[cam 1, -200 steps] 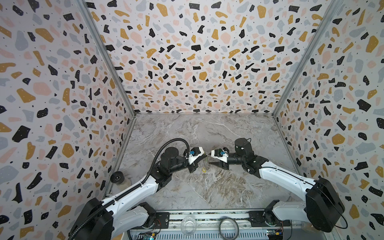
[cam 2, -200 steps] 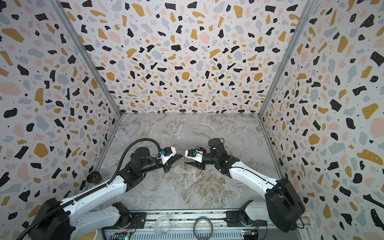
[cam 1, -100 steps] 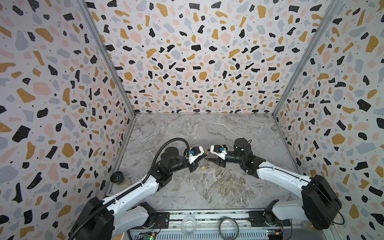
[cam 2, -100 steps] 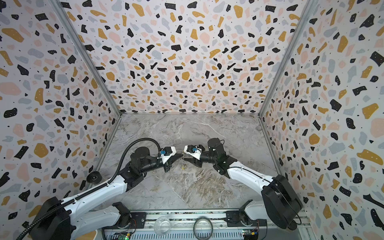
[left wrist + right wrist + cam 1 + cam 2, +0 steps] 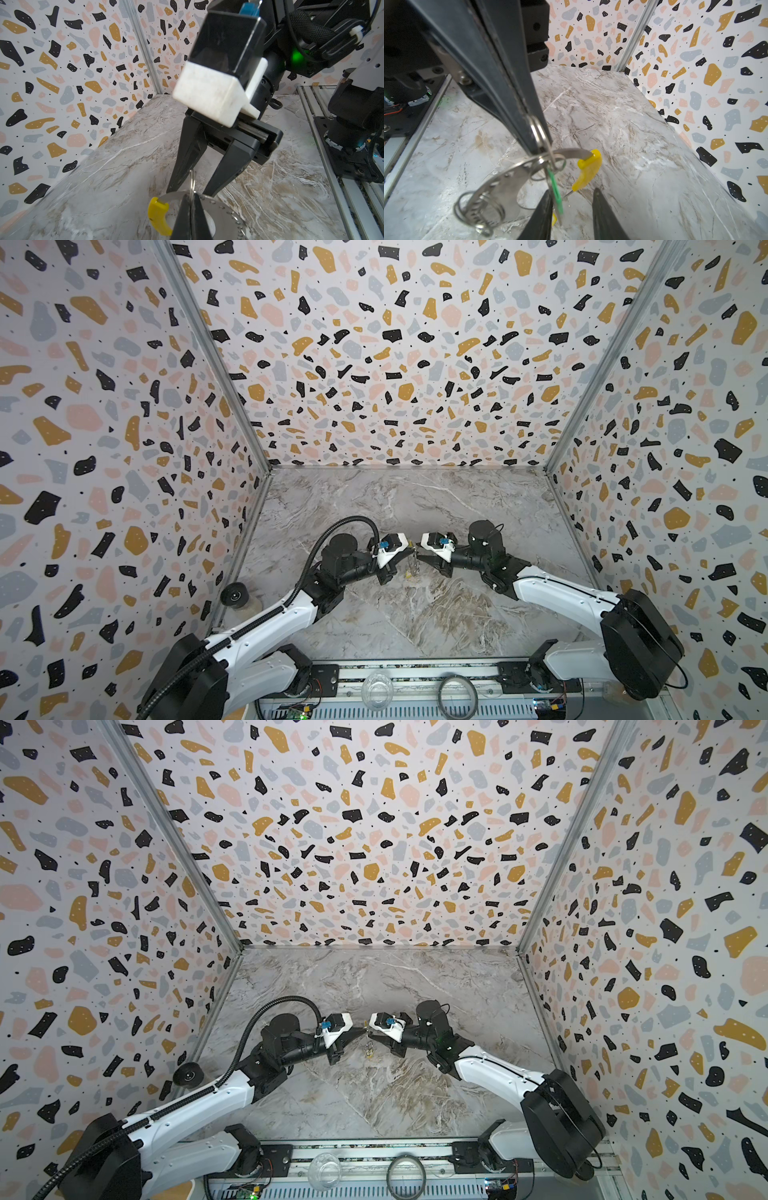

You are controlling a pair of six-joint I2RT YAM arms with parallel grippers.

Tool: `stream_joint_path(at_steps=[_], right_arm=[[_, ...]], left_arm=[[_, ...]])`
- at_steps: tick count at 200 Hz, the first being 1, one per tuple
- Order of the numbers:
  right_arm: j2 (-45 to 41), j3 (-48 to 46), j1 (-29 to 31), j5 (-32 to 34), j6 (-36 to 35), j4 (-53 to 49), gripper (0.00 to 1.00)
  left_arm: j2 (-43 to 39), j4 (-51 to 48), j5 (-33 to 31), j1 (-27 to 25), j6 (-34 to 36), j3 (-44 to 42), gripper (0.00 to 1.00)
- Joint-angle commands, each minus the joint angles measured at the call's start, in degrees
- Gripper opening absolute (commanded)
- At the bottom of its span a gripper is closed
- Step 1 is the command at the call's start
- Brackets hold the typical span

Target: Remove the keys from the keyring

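Mid-table, my left pincer comes in from the left and my right pincer from the right, tip to tip. Keyring between them, off the surface. Keys hang beneath.

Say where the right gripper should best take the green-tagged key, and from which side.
Probably the green tag, across its flat faces: it hangs free below the keyring, thin side toward the wrist camera. Come from the side opposite the left gripper, shut on a small ring above; the open right gripper faces it there, tag just inside one finger.
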Motion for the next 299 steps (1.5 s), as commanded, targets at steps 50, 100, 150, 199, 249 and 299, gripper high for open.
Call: stream_joint_path(at_steps=[50, 100, 150, 199, 249, 299], right_arm=[[-3.3, -1.1, 0.2, -4.2, -1.1, 1.8, 0.31], [-1.5, 0.1, 0.2, -11.4, 0.6, 1.5, 0.3], [-1.9, 0.3, -0.2, -10.6, -1.1, -0.9, 0.25], [-6.4, 2.0, -2.0, -5.2, -10.3, -11.9, 0.26], [-9.9, 5.5, -2.5, -4.4, -13.9, -17.5, 0.26], [-9.4, 7.2, -1.5, -7.7, -14.2, -18.1, 0.23]], left_arm=[[-0.6, 0.6, 0.2, -0.3, 2.7, 1.3, 0.0], [-0.6, 0.0, 0.5, -0.3, 3.3, 1.3, 0.0], [-1.7, -0.5, 0.3, -0.3, 3.7, 0.8, 0.0], [-2.2, -2.8, 0.5, -0.3, 5.0, 0.9, 0.0], [-1.7, -6.3, -0.3, -0.3, 6.6, 2.1, 0.0], [-1.3, -7.8, -0.5, -0.3, 7.8, 3.2, 0.0]])
